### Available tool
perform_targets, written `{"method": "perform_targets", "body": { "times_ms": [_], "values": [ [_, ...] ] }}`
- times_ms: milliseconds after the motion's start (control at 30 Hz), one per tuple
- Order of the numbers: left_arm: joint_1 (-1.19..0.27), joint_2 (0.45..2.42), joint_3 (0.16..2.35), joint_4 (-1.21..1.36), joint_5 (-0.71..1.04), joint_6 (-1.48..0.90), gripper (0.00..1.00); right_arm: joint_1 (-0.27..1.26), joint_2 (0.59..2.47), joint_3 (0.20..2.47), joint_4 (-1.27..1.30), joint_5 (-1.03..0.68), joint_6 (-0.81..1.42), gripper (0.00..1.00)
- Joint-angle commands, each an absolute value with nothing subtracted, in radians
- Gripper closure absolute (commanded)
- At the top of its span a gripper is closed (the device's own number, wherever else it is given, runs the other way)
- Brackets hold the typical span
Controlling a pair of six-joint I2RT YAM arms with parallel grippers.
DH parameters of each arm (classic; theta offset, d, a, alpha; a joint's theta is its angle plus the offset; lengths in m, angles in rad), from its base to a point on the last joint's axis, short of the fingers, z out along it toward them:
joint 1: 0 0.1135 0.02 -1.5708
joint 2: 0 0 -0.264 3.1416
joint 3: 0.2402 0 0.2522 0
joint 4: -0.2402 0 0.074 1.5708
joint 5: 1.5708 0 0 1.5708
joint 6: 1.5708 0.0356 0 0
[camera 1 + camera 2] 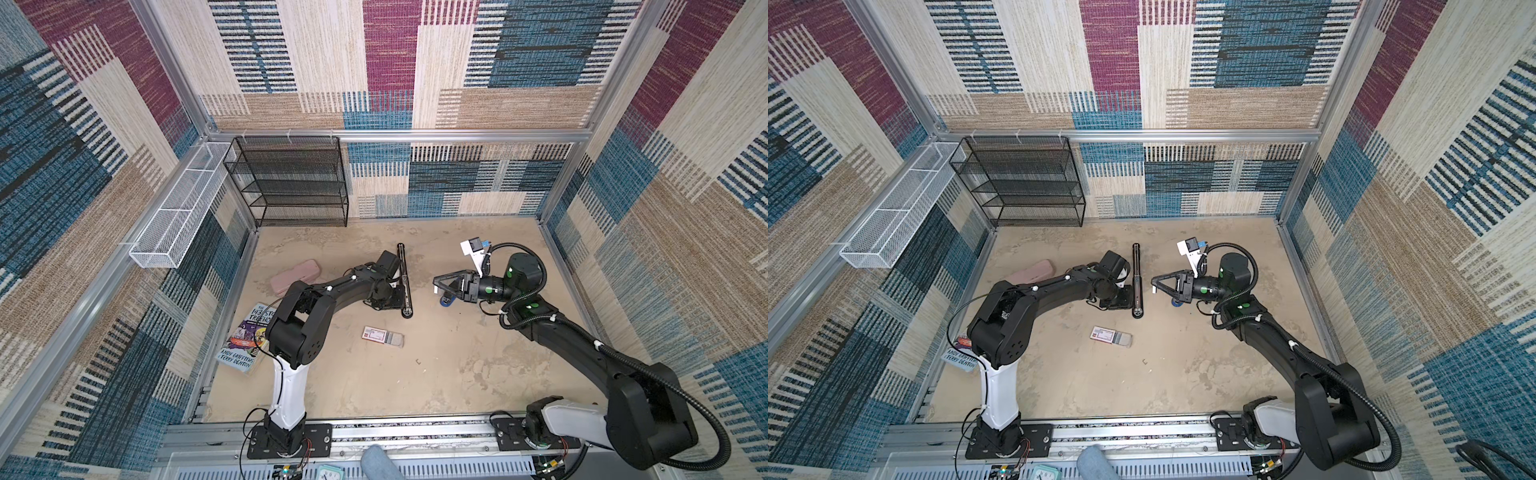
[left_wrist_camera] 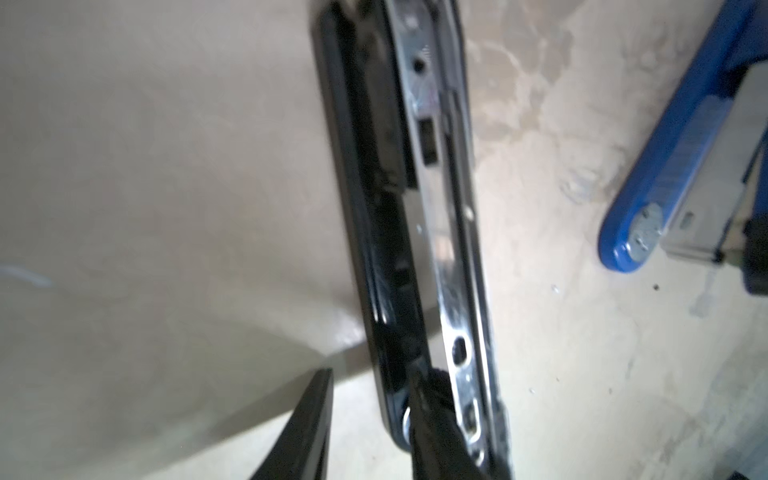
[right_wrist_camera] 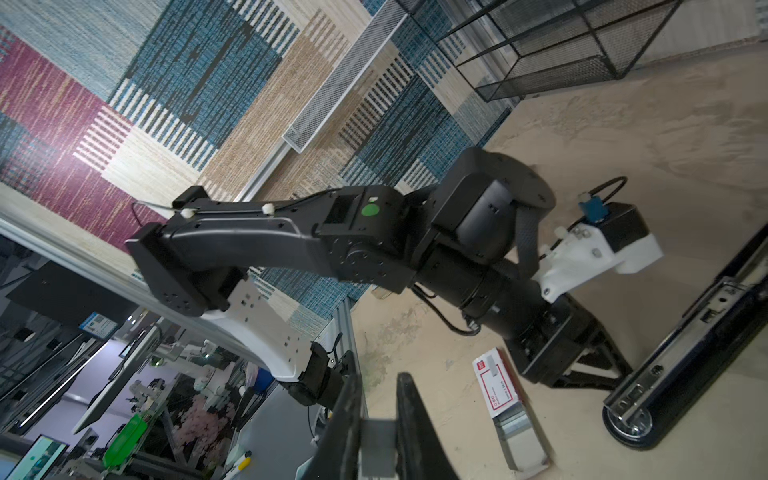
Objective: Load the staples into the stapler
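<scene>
**Staple strip held beside the opened stapler**

The black stapler point(image 1: 403, 282) lies unfolded on the beige worktop point(image 1: 457, 374) in both top views, its metal magazine channel facing up. The left tool point(image 2: 374, 369) is low over the end of it nearer the robot. Its jaws stand apart in the left wrist view: one finger point(image 2: 436, 419) rests against the stapler between the black arm and the metal channel, and the other point(image 2: 309, 428) sits clear on the worktop side.

The right tool point(image 3: 379, 382) hovers level, just beside the stapler on its right and pointing at it. It is clamped on a short grey staple strip point(image 3: 377, 451), seen between its fingers in the right wrist view.

The staple box point(image 1: 383, 336) (white with red edging, its grey tray slid out) lies flat nearer the robot's base, between the two arms and apart from both tools.

A blue object point(image 2: 665, 166) with metal parts lies under the right tool. A pink pencil case point(image 1: 295, 277) and a book point(image 1: 245, 336) sit on the worktop's left side, and a black mesh shelf point(image 1: 286, 183) stands at the back wall.
</scene>
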State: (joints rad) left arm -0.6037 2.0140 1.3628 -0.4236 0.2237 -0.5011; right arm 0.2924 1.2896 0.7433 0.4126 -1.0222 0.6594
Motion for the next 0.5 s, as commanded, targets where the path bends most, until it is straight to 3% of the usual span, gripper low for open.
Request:
{"method": "perform_targets", "body": {
  "times_ms": [0,167,467],
  "values": [
    [-0.617,1.989,1.327,-0.443,0.247,-0.537,0.65,0.292,1.346,0.797,0.314,-0.944,0.584,0.81],
    [-0.611,1.857,1.207,-0.417,0.185,-0.552,0.66,0.299,1.479,0.947,0.124,-0.792,0.485,0.81],
    [-0.545,1.518,0.961,-0.458,0.086,-0.584,0.64,0.447,1.796,1.325,-0.263,-0.313,0.377,0.81]
  ]
}}
